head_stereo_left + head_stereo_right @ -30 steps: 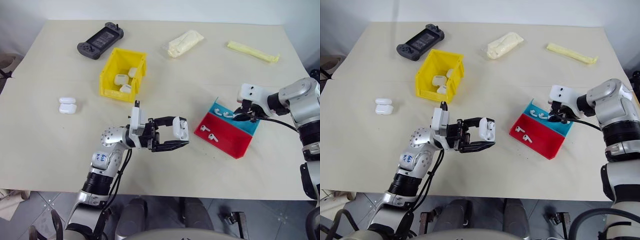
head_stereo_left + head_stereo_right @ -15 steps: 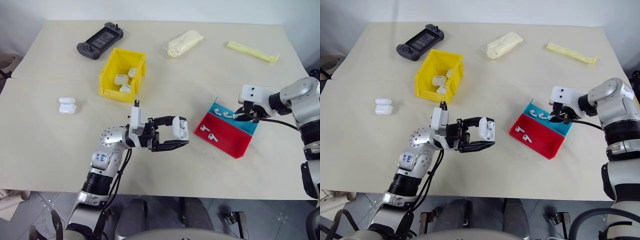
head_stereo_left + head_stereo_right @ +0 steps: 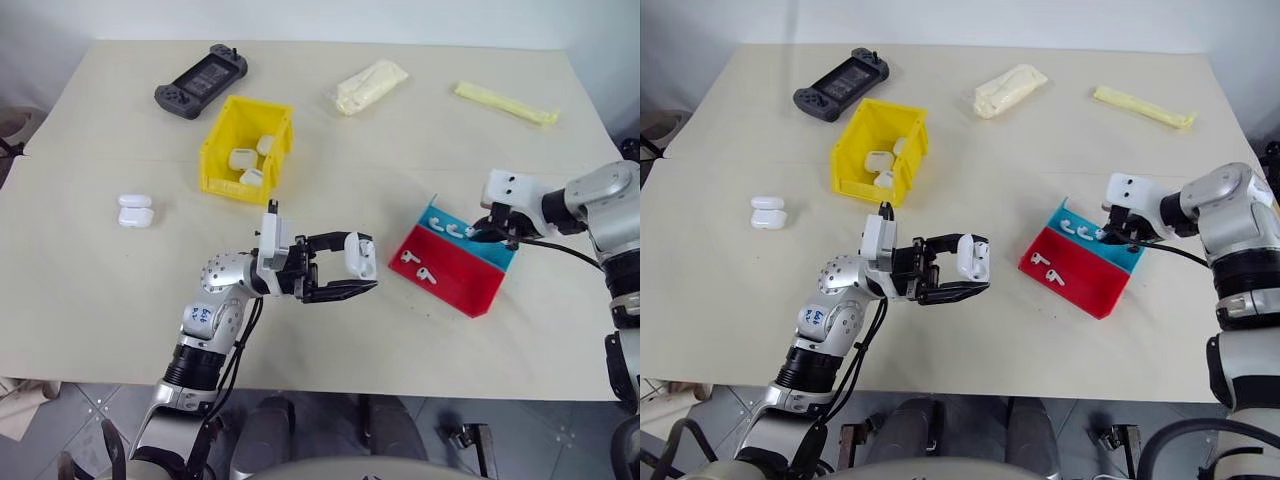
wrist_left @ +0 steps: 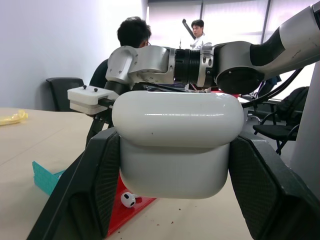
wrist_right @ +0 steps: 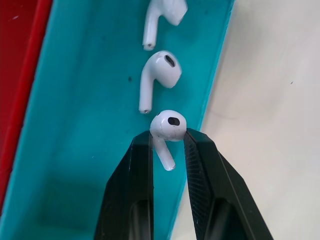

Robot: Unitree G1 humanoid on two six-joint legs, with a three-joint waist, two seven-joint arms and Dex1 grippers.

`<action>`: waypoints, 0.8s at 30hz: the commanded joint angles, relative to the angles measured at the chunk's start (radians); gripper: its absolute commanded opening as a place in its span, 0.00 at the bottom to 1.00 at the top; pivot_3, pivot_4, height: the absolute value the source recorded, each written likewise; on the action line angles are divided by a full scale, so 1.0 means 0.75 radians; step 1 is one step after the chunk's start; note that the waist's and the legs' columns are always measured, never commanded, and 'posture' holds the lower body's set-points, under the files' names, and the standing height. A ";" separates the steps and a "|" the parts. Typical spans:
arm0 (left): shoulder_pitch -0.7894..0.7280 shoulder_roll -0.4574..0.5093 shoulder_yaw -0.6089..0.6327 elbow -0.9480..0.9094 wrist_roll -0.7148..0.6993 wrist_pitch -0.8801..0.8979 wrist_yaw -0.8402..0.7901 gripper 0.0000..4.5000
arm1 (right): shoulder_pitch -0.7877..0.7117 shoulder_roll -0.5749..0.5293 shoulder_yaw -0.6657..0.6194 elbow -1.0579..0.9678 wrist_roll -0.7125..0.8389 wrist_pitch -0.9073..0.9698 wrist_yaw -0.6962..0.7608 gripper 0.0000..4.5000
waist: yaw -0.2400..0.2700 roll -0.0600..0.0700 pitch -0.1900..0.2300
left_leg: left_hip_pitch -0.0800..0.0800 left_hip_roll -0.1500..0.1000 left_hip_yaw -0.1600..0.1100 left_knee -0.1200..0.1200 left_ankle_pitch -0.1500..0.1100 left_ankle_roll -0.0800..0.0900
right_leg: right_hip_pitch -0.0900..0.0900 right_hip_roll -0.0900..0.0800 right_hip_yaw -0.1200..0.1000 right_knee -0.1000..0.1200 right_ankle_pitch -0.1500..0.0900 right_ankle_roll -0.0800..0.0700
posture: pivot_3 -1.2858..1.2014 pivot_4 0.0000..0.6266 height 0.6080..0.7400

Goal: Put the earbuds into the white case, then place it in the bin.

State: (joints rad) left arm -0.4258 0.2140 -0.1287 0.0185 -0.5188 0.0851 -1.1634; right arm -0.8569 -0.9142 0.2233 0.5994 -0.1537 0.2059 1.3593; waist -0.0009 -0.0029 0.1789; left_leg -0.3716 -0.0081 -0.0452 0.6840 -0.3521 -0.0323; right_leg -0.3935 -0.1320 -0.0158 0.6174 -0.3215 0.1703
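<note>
Earbuds lie in the red and blue tray (image 3: 455, 285) near the counter's (image 3: 400, 150) right edge; one earbud (image 5: 167, 126) is pinched between the right gripper's (image 5: 167, 142) fingers over the blue half. White case (image 3: 361, 257) sits clenched in the left gripper (image 3: 350, 268) above the counter's front middle. Yellow bin (image 3: 246, 149) stands toward the back left, cases inside.

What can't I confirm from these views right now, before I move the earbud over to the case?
- White case: left wrist view shows it lid-open from outside; head views too small to check its slots.
- Earbud in the right gripper: its stem tip sits between the black fingers; grip depth unclear.
- Cases in the bin: the yellow wall partly hides them, so the count is uncertain.
</note>
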 commanded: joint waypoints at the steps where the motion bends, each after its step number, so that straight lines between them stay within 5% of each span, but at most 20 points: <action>1: -0.019 -0.001 0.007 -0.034 -0.023 -0.008 -0.013 0.62 | 0.033 -0.093 -0.139 -0.188 0.115 0.096 0.031 0.11 | 0.000 0.000 0.000 | 0.000 0.000 0.000 0.000 0.000 0.000 | 0.000 0.000 0.000 0.000 0.000 0.000 | 0.52 0.24 1.00; 6: -0.028 -0.013 0.007 -0.014 -0.027 -0.002 -0.020 0.62 | 0.249 -0.062 -0.506 -0.650 0.518 0.530 -0.012 0.11 | 0.004 0.000 0.000 | 0.000 0.001 -0.001 0.000 0.000 0.000 | 0.000 0.001 -0.001 0.000 0.000 0.000 | 0.52 0.24 1.00; 13: -0.067 -0.030 -0.002 0.011 -0.026 0.016 -0.024 0.62 | 0.525 0.324 -0.946 -1.240 1.217 1.070 -0.374 0.11 | 0.008 0.000 0.000 | 0.001 0.001 -0.002 0.001 0.000 -0.001 | 0.001 0.000 -0.001 0.003 0.000 0.000 | 0.52 0.24 1.00; 18: -0.127 -0.040 -0.001 0.049 -0.018 0.047 -0.004 0.62 | 0.637 0.586 -1.019 -1.439 1.854 1.277 -0.774 0.11 | 0.012 0.000 0.000 | 0.001 0.001 -0.004 0.001 0.001 -0.001 | 0.001 0.001 -0.002 0.003 0.000 -0.001 | 0.52 0.24 1.00; 24: -0.160 -0.046 0.005 0.068 -0.021 0.062 0.004 0.62 | 0.737 0.607 -0.858 -1.531 2.030 1.227 -0.966 0.11 | 0.012 0.000 0.000 | 0.001 0.000 -0.004 0.000 0.000 -0.001 | 0.001 0.000 -0.001 0.004 0.000 -0.001 | 0.52 0.24 1.00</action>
State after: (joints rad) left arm -0.5360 0.1898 -0.1339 0.0827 -0.5208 0.1315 -1.1631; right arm -0.3222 -0.4618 -0.4535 -0.5095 1.3404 1.1528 0.6584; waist 0.0083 -0.0028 0.1791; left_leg -0.3708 -0.0081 -0.0480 0.6842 -0.3518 -0.0328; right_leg -0.3928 -0.1313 -0.0164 0.6201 -0.3214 0.1698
